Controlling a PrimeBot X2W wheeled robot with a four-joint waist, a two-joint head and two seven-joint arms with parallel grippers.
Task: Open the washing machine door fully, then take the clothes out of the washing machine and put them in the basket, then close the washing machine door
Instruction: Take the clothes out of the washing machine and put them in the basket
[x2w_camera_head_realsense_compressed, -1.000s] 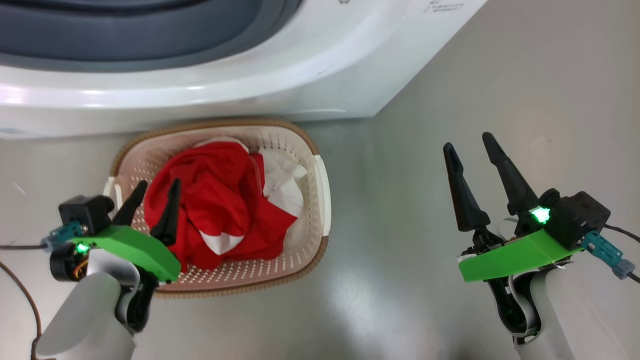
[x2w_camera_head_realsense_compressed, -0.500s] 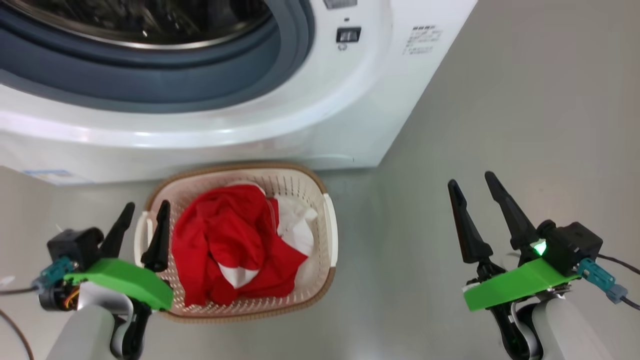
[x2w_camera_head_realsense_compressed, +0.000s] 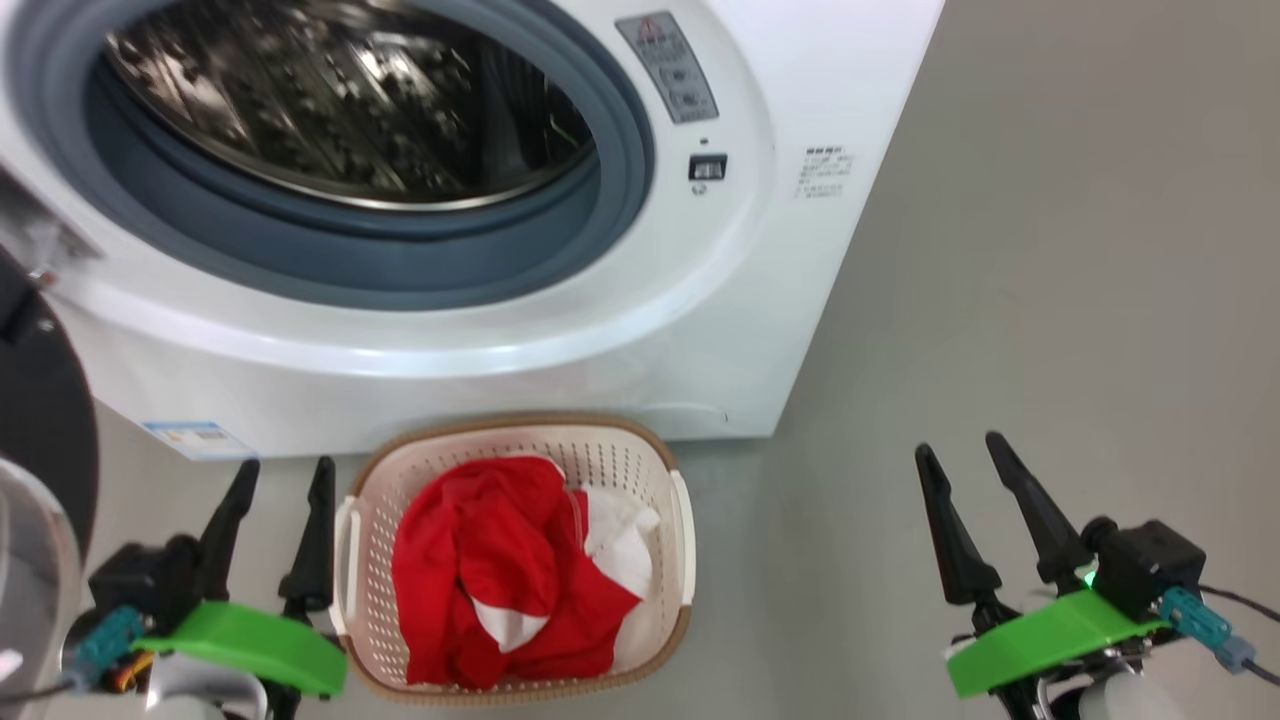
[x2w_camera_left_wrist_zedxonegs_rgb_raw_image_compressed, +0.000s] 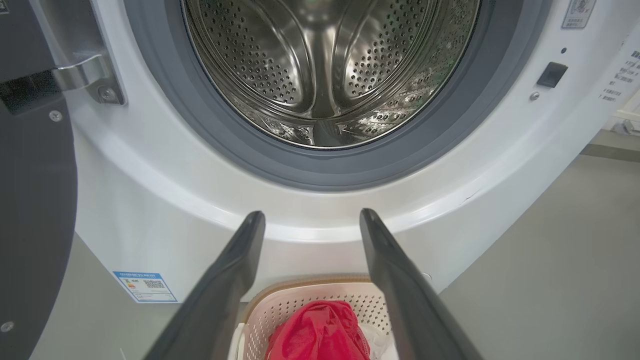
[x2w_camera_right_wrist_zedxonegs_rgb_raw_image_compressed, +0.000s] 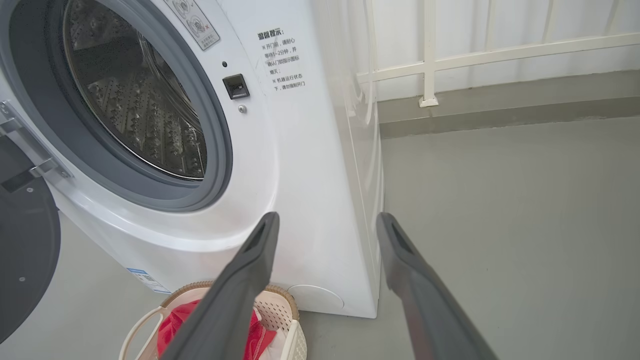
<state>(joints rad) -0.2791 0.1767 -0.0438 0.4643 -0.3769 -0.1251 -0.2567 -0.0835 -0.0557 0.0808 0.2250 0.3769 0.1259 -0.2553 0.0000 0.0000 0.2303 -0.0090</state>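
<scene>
The washing machine stands with its steel drum bare of cloth. The washing machine door hangs swung out at the left, its dark inner face toward me. On the floor in front sits the basket, and the red and white clothes are heaped inside it. My left gripper is open just left of the basket, holding nothing. My right gripper is open over bare floor, well right of the basket. Both wrist views look along empty fingers at the machine.
Grey floor stretches to the right of the machine. A white railing and wall run behind it. A blue-white label sits low on the machine's front. The door latch slot is right of the opening.
The head camera has tilted up, bringing the drum and door into view. My left gripper has drawn back from over the basket to its left side. Both grippers stay open.
</scene>
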